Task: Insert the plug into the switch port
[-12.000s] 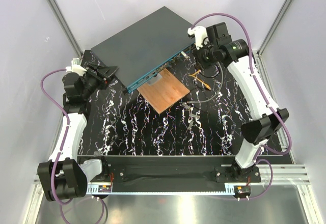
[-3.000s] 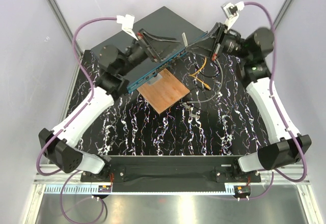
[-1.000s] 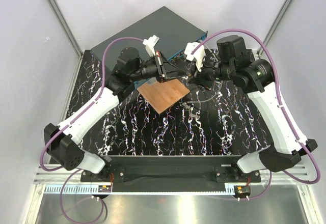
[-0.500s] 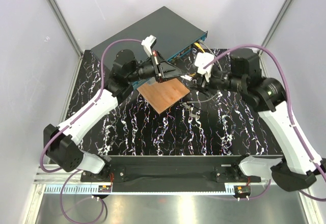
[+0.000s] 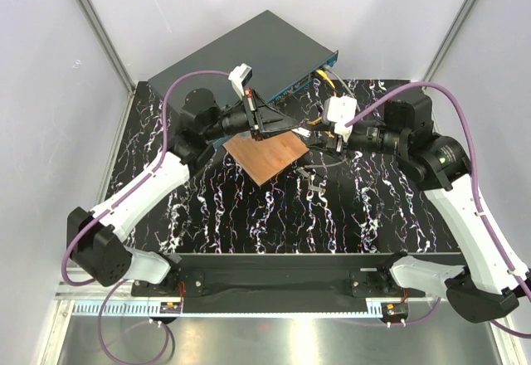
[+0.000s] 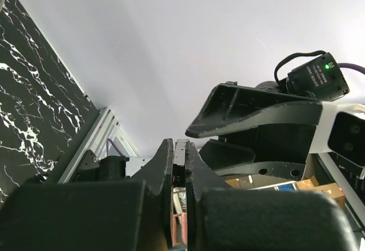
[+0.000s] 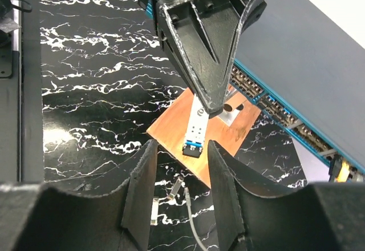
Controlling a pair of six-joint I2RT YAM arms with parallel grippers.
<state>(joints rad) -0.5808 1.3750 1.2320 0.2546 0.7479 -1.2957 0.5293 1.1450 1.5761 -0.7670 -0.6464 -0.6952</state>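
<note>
Now: left hand [image 7: 212, 107] clamped on plug [image 7: 197, 126], which juts past its fingertips, just ahead of right hand [image 7: 181, 148], fingers parted, holding nothing. Well beyond both lie the ports [image 7: 254, 91]. Plug looks light, stiff, slick-sided metal; grip flat faces, leave nose free.

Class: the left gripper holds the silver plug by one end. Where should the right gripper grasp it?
Probably the free, dark-tipped half of the plug, across its flat long sides, coming end-on from opposite the left gripper, which covers the other end.
</note>
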